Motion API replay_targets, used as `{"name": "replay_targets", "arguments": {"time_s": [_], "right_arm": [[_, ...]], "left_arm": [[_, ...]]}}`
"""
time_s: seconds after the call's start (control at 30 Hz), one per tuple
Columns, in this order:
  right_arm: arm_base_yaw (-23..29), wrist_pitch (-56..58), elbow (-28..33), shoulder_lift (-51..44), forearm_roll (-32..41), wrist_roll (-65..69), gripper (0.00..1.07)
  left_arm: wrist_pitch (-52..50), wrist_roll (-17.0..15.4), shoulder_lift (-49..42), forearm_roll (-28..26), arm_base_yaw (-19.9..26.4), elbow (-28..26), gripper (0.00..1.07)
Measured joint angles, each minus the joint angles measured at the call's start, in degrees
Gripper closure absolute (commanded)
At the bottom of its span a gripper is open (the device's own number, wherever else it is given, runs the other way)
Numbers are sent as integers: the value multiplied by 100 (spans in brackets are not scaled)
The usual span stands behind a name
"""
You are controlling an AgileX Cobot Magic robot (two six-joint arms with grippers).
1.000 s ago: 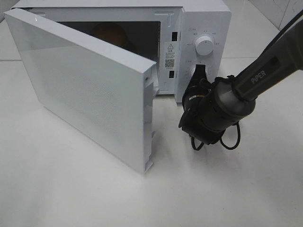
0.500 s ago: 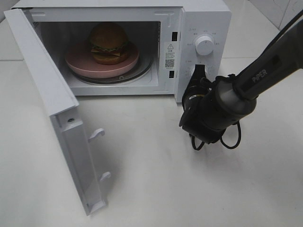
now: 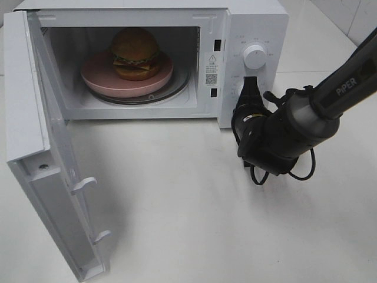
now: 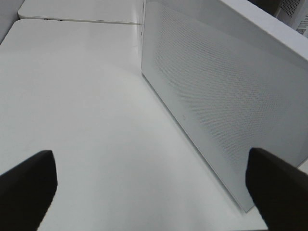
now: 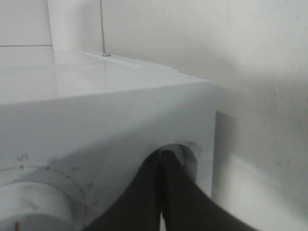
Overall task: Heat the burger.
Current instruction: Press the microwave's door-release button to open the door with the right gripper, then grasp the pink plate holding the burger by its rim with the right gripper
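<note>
burger [image 3: 135, 52] is on the pink plate [image 3: 97, 81] inside the microwave [image 3: 259, 23], door [image 3: 23, 106] wide open, free table [image 3: 177, 194] between door edge and right gripper [image 3: 250, 87], which is pressed together, maybe touching the lower button [image 5: 188, 153]. left gripper [image 4: 150, 159] is spread beside the door.

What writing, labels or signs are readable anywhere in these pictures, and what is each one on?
"PiPER": white letters on the dark robot arm.
Sticker on the microwave front, right of the opening: a warning triangle and a square code; its print is too small to read.
Marks around the white dial: too small to read in the high view, blurred in the right wrist view.
Left wrist view: no text.
</note>
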Motion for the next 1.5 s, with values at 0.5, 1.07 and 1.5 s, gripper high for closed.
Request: {"name": "replay_targets", "arguments": {"time_s": [0.5, 1.07, 1.5], "right_arm": [[-63, 424, 1014, -945, -888, -619, 107], [-97, 2452, 1868, -2636, -1490, -3718, 106], [-97, 4796, 1874, -3644, -2716, -5586, 105]], "left_arm": [[0, 0, 0, 0, 0, 0, 7], [0, 0, 0, 0, 0, 0, 7], [0, 0, 0, 0, 0, 0, 7]]}}
